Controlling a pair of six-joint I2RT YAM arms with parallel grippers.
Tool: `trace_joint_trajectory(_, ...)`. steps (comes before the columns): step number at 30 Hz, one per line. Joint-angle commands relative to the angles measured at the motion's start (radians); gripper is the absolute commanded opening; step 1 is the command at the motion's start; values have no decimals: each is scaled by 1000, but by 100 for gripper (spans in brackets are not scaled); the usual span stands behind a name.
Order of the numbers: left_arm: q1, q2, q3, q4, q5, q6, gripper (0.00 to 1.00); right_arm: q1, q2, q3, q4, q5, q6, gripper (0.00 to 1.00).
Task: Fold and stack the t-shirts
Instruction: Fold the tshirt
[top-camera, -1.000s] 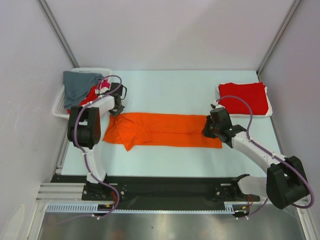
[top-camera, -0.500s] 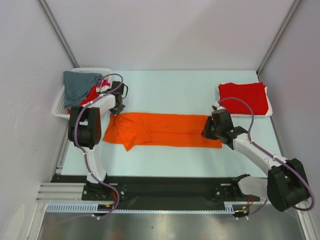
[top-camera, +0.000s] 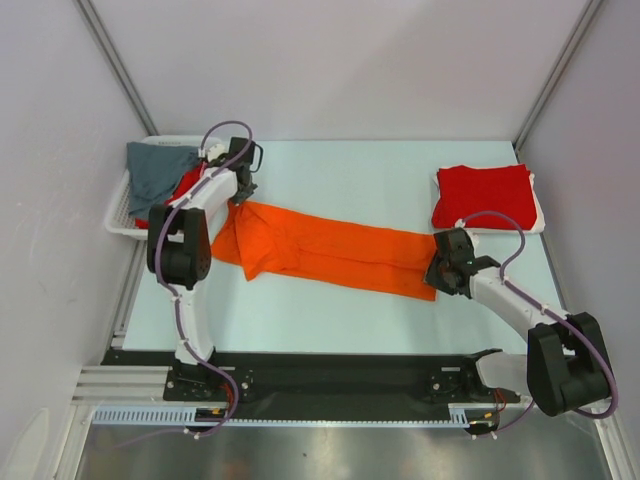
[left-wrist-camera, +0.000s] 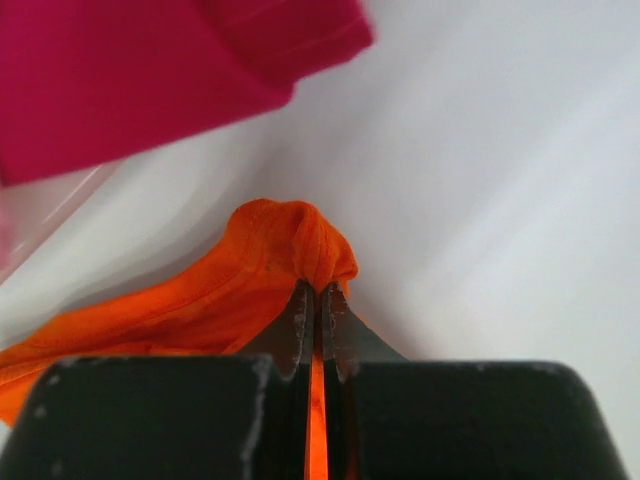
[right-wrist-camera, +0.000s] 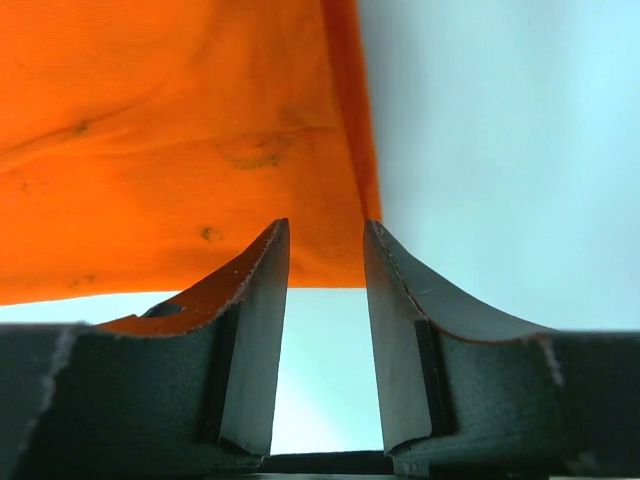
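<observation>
Beside the white mesh basket (top-camera: 118, 215), the left tool (left-wrist-camera: 318, 300) pinches a puckered corner of the soft orange t-shirt (top-camera: 320, 248), a long folded strip slanting across the pale table (top-camera: 350, 180) to the right tool (right-wrist-camera: 322, 260), whose jaws stand apart at its hem

The grey tee (top-camera: 158, 172) covers most of the red tee (top-camera: 186, 184) beneath it in the basket (top-camera: 114, 224). In the left wrist view a blurred pink tee (left-wrist-camera: 150, 70) runs off the top edge.
</observation>
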Motion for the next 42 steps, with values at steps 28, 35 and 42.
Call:
trace_joint_trajectory(28, -88, 546, 725, 126, 284, 60, 0, 646, 95, -3, 53, -125, 375, 0)
trace_joint_trajectory(35, -179, 628, 782, 327, 431, 3, 0, 887, 519, 394, 242, -264, 369, 0)
trace_joint_trajectory(42, -274, 689, 802, 508, 543, -129, 0, 899, 576, 493, 365, -327, 293, 43)
